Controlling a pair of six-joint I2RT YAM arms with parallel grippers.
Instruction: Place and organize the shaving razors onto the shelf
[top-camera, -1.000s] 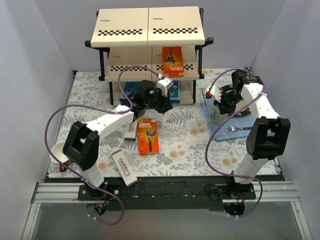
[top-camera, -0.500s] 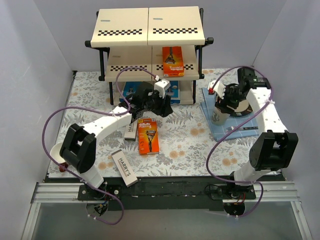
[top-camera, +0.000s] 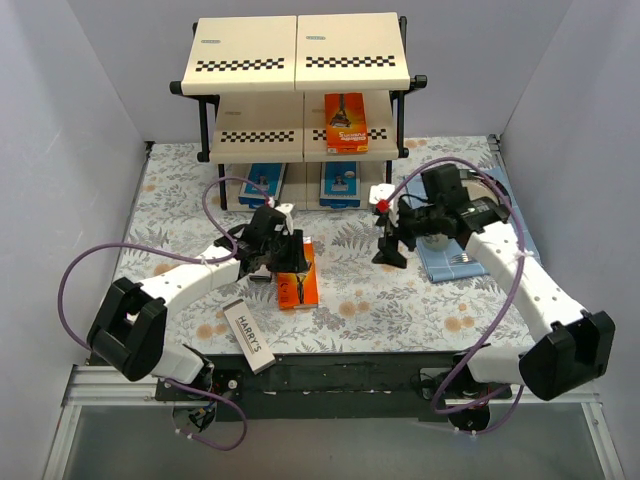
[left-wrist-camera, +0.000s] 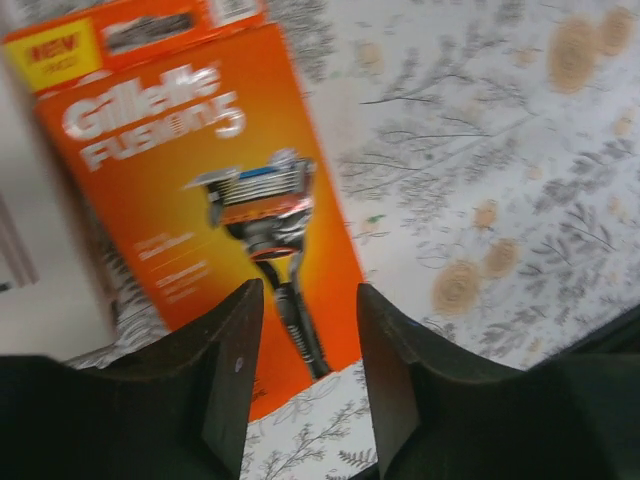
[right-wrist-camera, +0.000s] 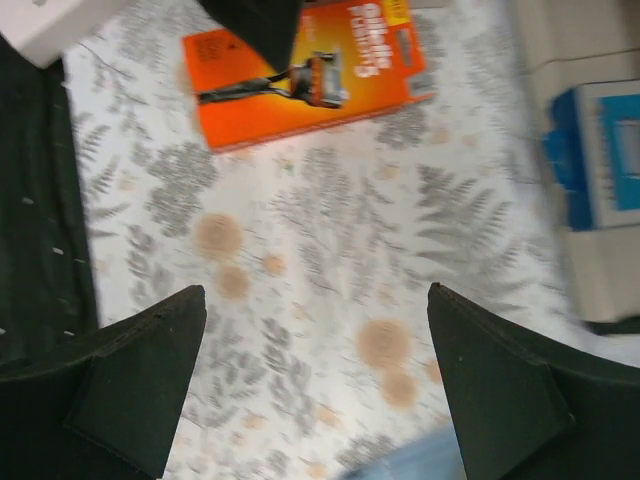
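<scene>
right tool (top-camera: 388, 245) shifted, floral cloth (top-camera: 400, 292), pale walls (top-camera: 60, 120)

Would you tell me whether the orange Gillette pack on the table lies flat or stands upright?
Flat: the orange Gillette pack lies face up on the floral cloth, under the open left gripper.

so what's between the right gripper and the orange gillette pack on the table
Nothing but bare floral tablecloth between the right gripper and the Gillette pack, per the top view.
</scene>
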